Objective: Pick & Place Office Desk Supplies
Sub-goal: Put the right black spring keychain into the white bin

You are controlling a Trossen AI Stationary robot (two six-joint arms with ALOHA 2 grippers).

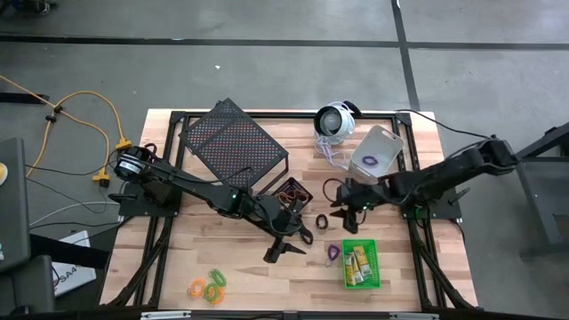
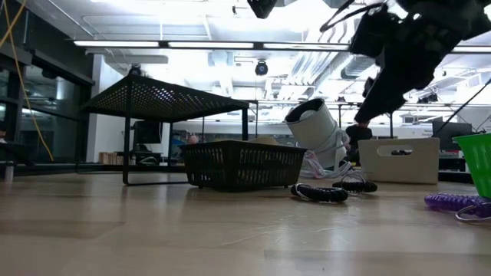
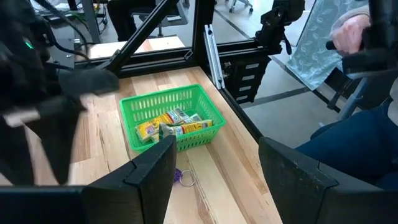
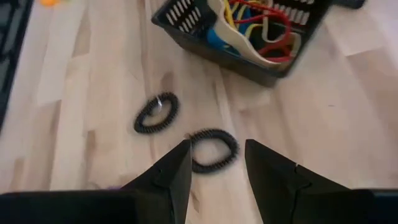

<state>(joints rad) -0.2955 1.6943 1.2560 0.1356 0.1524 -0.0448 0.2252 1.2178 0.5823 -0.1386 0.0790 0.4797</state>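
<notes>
Overhead, your largest item is the slatted wooden table (image 1: 187, 267), and at its 11 o'clock stands the big black mesh rack (image 1: 233, 142), a perforated sheet on thin legs. Near centre sits the black bin (image 1: 291, 193), a slotted plastic basket; the right wrist view shows best what it holds, a tangle of red, yellow and blue bands. At 5 o'clock you have the green bin (image 1: 360, 264), a rectangular lattice basket, and the left wrist view shows closer up the printed yellow packets (image 3: 169, 123) lying in it. The left gripper (image 1: 283, 251) hangs above bare wood at about 6 o'clock from the black bin, its fingers spread wide with nothing between them. The right gripper (image 1: 348, 219) hovers at 3 o'clock from the black bin, fingers parted and empty; its wrist view puts two dark coiled loops (image 4: 213, 149) on the wood right below it, one between the fingertips, one just beside. A purple coiled loop (image 1: 332, 252) lies just beside the green bin's 9 o'clock side. Orange and green loops (image 1: 210, 286) cluster at the table's 7 o'clock.
</notes>
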